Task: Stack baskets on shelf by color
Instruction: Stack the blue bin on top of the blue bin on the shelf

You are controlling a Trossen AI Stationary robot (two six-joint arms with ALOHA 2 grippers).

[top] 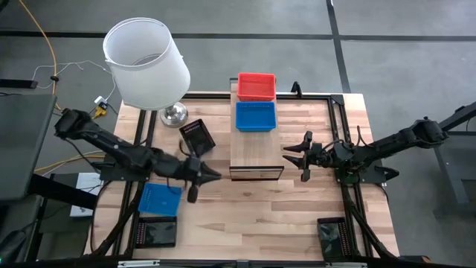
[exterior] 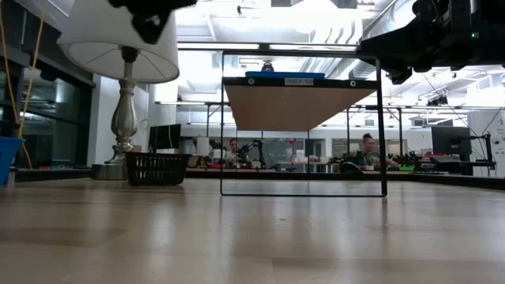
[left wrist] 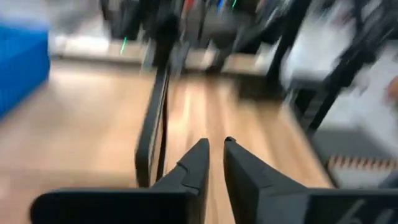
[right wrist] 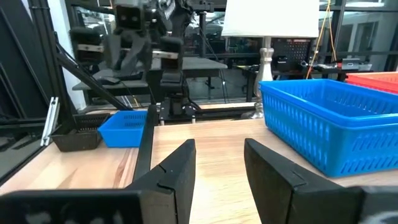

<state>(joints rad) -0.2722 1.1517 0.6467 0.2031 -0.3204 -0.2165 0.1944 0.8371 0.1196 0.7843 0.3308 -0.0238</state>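
Fingers of both grippers carry nothing: left gripper (top: 210,176) nearly closed beside the shelf (top: 256,152), right gripper (top: 299,157) partly open opposite, likely between picks, blue basket (top: 256,116) and red basket (top: 256,85) already shelved.

**Blur and cropped edges limit what I can see**

My left wrist view is smeared throughout: a blue basket (left wrist: 22,68) is cut by the picture's edge, and the room beyond is unreadable. From worktop height, only the rim of the blue basket (exterior: 284,75) on the shelf (exterior: 296,106) shows. My right wrist view crops the red basket (right wrist: 376,81) at the edge. The lamp (top: 149,63) hides the worktop corner beneath it.
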